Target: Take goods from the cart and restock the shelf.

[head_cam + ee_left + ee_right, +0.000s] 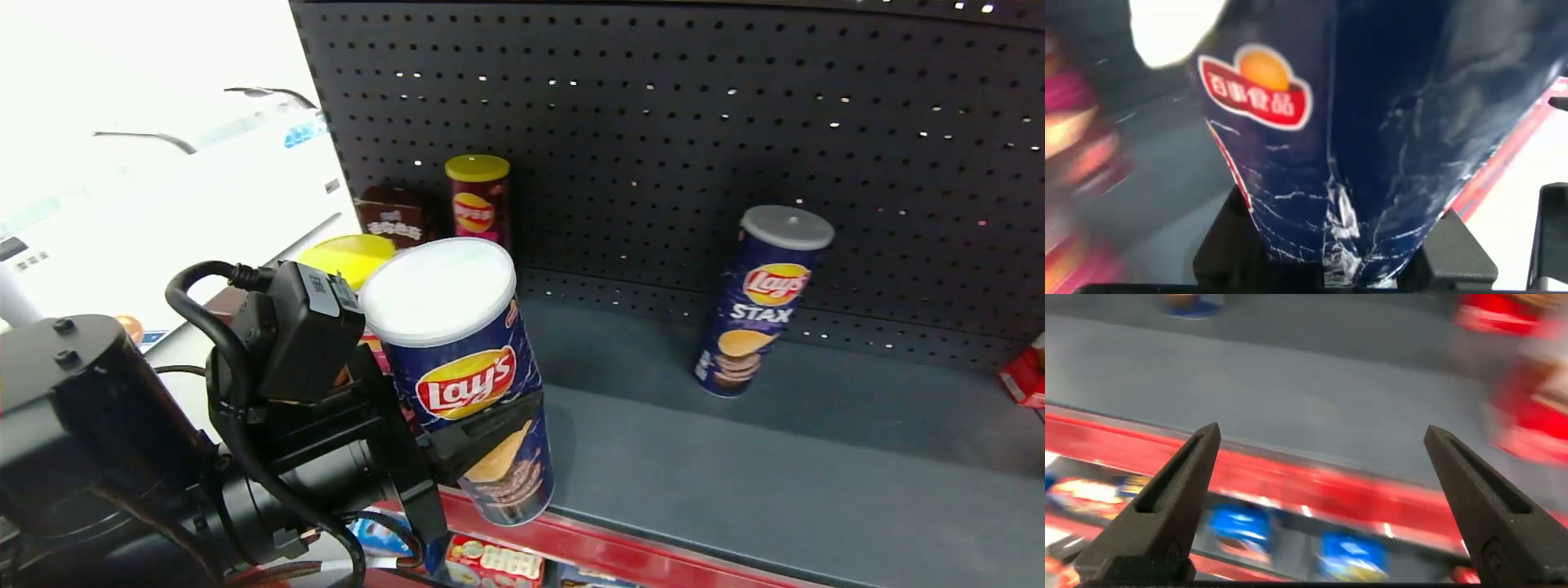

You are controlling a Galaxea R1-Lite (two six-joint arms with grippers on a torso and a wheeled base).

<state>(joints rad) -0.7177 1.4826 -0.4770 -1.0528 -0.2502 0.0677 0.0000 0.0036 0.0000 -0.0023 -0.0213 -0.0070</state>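
Clamped upright in the left gripper [1347, 265], the blue chip can [461, 367] is held at the shelf's [735, 474] front lip — open deck is left just beyond.

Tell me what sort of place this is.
Likely a shop aisle: a shelf with a perforated back panel, a blue chip can standing on it, and a red front rail with packaged goods below.

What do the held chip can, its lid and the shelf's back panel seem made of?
Held chip can: likely cardboard tube, glossy printed wrap showing fine creases. Its lid: pale, smooth, probably plastic. The back panel: dark matte sheet with regular holes, likely painted metal.
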